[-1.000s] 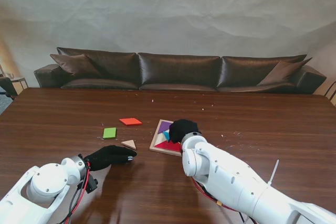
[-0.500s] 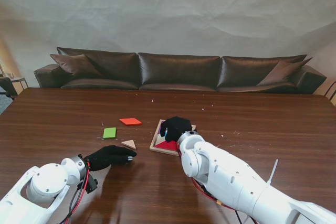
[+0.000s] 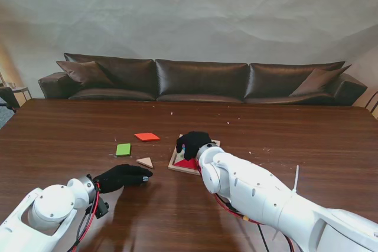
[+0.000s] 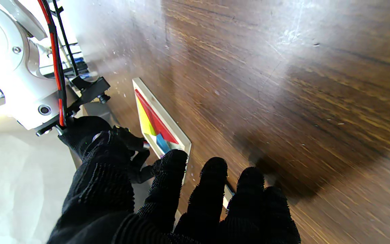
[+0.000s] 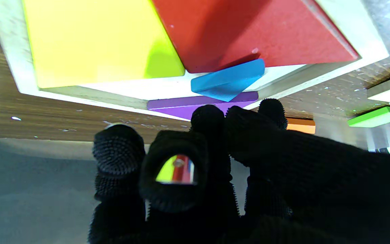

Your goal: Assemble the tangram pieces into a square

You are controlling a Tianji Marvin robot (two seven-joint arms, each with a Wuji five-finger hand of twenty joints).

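A pale wooden tray [image 3: 176, 167] lies mid-table. In it I see a red triangle [image 5: 249, 30], a yellow triangle [image 5: 96, 40], a tilted blue piece [image 5: 227, 81] and a purple piece [image 5: 188, 105]. My right hand [image 3: 192, 141], in a black glove, hovers over the tray's far left corner with bent fingers [image 5: 208, 122] close to the purple piece; I see nothing held. My left hand [image 3: 121, 176] hovers above the table, fingers spread, just nearer to me than a beige triangle [image 3: 145, 162]. A green square [image 3: 123, 149] and an orange piece [image 3: 146, 137] lie loose left of the tray.
A dark leather sofa [image 3: 201, 81] runs along the table's far edge. My white right forearm [image 3: 254, 190] crosses the table from the near right up to the tray.
My right hand has slid left across the tray and now covers its far left corner, hiding the purple and blue pieces in the stand view. The left hand has barely shifted.
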